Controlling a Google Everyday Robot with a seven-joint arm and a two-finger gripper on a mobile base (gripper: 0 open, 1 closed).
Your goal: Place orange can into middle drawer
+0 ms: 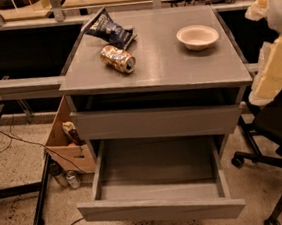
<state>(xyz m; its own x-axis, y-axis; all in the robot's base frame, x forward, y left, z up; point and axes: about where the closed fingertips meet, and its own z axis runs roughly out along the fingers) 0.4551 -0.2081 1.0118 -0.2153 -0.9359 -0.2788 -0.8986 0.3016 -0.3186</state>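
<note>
The middle drawer [161, 209] stands pulled open, nearest the camera. Above it, on the tabletop [176, 66], the orange can [118, 59] lies on its side just before a blue snack bag [108, 29] (white bowl [197, 36] further right). The gripper [276, 67] hangs at the right edge, well apart from the can; it is open

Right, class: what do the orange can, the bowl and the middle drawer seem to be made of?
The orange can: thin metal, likely aluminium; glossy coppery sheen, dented side. The bowl: matte off-white, perhaps paper or plastic; unclear. The middle drawer: flat matte grey, perhaps painted wood or laminate. The gripper hangs at the right edge, well apart from the can.
</note>
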